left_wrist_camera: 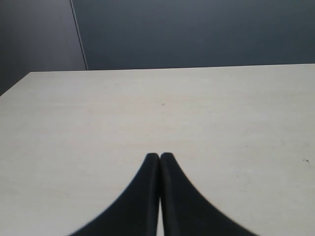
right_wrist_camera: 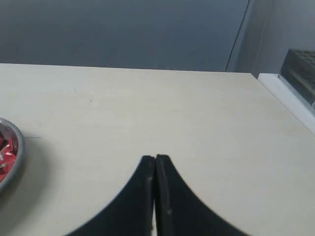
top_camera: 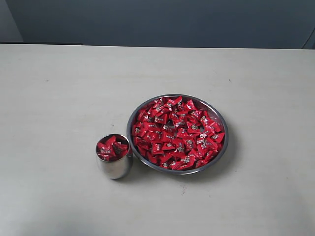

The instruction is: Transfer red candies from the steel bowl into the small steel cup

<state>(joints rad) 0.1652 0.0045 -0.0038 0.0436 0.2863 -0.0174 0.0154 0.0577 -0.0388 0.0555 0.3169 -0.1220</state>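
Observation:
The steel bowl (top_camera: 218,115) lies right of the table's middle in the exterior view, heaped with red candies (top_camera: 177,132). Close to its left side stands the small steel cup (top_camera: 114,168), with several red candies (top_camera: 111,148) showing at its mouth. Neither arm appears in that view. My left gripper (left_wrist_camera: 160,155) is shut with nothing in it, over bare tabletop. My right gripper (right_wrist_camera: 155,157) is also shut and empty; the bowl's rim (right_wrist_camera: 16,152) with a few candies (right_wrist_camera: 5,155) shows at the edge of its view, well apart from the fingertips.
The pale table (top_camera: 59,98) runs back to a dark blue-grey wall (top_camera: 162,19). In the right wrist view a dark ribbed object (right_wrist_camera: 300,69) sits on a white ledge beyond the table's side edge.

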